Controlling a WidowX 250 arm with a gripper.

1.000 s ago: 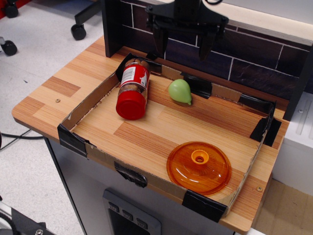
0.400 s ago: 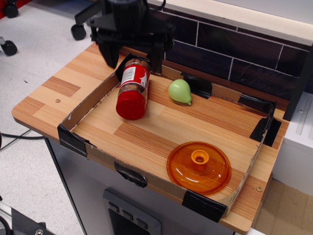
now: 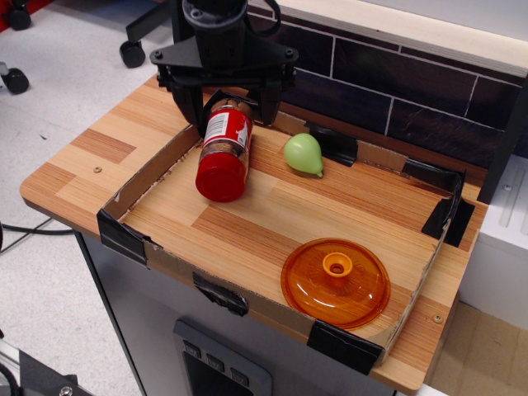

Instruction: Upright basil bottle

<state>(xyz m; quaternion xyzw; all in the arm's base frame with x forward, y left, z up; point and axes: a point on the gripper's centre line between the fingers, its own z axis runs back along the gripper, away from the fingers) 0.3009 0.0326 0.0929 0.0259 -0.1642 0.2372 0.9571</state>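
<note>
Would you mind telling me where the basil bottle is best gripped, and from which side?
Probably across the clear body just behind the label, coming from above. The basil bottle lies on its side, red cap toward the camera. The open end effector already hovers astride its far end, fingers either side.

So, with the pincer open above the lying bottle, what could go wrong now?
1. The basil bottle lies on its side, so it may roll away if one finger of the pincer touches it first.
2. The bottle's far end sits near the taped cardboard wall; a finger could catch there.
3. A rolling bottle might bump the green pear nearby.
</note>
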